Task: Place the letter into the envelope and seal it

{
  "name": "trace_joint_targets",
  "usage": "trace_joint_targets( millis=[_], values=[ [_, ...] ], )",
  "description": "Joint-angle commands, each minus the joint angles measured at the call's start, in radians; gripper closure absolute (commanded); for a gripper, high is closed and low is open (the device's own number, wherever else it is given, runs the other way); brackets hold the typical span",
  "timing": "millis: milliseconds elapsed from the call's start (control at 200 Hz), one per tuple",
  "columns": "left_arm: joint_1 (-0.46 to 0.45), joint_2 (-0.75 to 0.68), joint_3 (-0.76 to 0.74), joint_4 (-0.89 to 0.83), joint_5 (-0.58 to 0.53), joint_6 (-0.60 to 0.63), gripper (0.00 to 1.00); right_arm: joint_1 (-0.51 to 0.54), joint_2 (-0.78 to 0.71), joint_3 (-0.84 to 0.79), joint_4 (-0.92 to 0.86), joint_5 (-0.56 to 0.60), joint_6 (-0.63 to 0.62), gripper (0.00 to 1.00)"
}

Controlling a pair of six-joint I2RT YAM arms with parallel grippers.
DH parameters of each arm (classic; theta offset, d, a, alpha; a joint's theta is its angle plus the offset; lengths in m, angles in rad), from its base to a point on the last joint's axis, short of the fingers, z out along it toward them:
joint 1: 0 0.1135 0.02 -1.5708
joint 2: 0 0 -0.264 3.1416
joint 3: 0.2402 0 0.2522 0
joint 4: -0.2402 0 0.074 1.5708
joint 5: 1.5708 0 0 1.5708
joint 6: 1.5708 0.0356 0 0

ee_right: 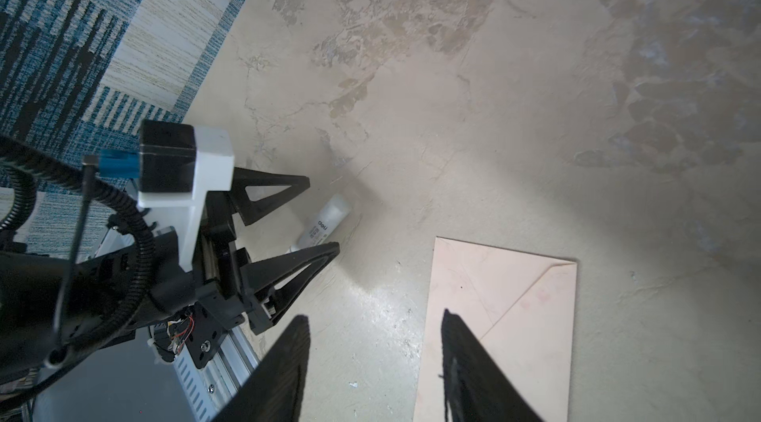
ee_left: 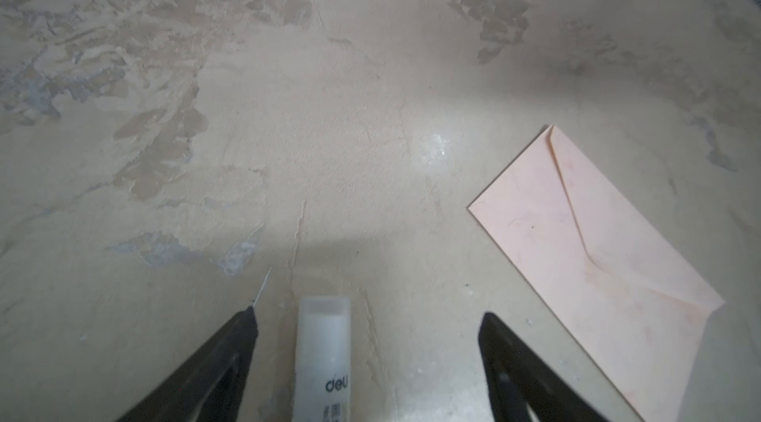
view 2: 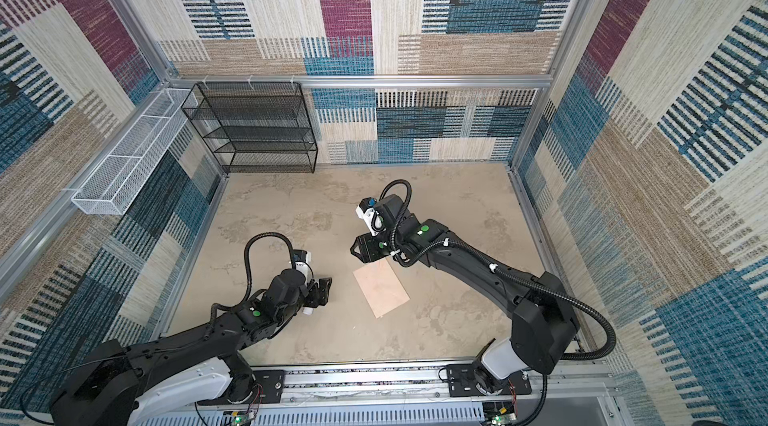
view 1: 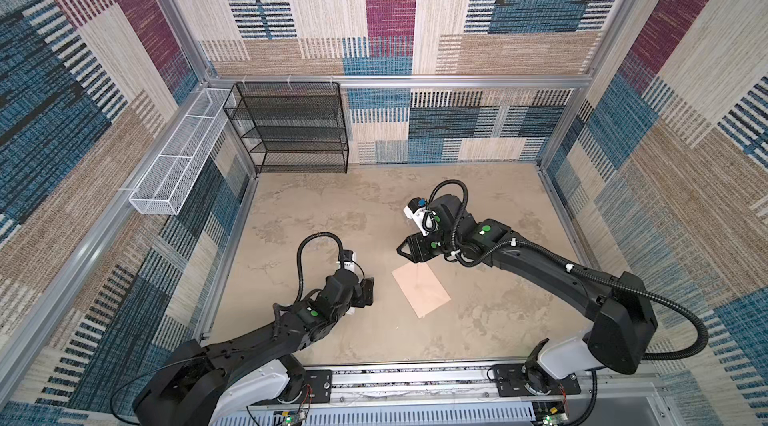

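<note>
The pale pink envelope (view 1: 422, 289) (view 2: 381, 291) lies flat on the table, its pointed flap folded down (ee_left: 597, 259) (ee_right: 514, 317). The letter is hidden. My left gripper (view 1: 366, 293) (view 2: 322, 293) (ee_left: 369, 315) is open, left of the envelope. A white glue tube (ee_left: 323, 354) (ee_right: 325, 220) lies on the table between its jaws, nearer one finger and touching neither. My right gripper (view 1: 404, 251) (view 2: 356, 247) (ee_right: 374, 316) hangs open over the envelope's far corner with nothing between its fingers.
A black mesh shelf (view 1: 291, 129) stands at the back left of the table. A white wire basket (view 1: 178, 162) hangs on the left wall. The arms' mounting rail (view 1: 415, 378) runs along the front edge.
</note>
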Motion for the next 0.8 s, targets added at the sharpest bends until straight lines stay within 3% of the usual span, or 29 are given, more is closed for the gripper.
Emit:
trace_joint_targets(
  millis=[0, 245, 441, 661, 796],
  values=[
    [0.0, -0.054, 0.036, -0.062, -0.05, 0.05, 0.03, -0.008, -0.006, 0.015, 0.002, 0.022, -0.007, 0.45],
    [0.009, -0.117, 0.128, -0.12, -0.126, 0.165, 0.0, -0.057, -0.017, -0.005, 0.009, 0.021, -0.016, 0.45],
    [0.073, -0.109, 0.164, -0.099, -0.135, 0.204, 0.01, -0.115, -0.039, -0.055, 0.047, 0.024, -0.02, 0.45],
    [0.23, -0.099, 0.156, -0.044, -0.111, 0.224, 0.01, -0.22, -0.104, -0.194, 0.185, 0.123, -0.031, 0.45],
    [0.315, -0.051, 0.144, 0.018, -0.115, 0.232, 0.01, -0.241, -0.173, -0.352, 0.396, 0.338, -0.128, 0.45]
  ],
)
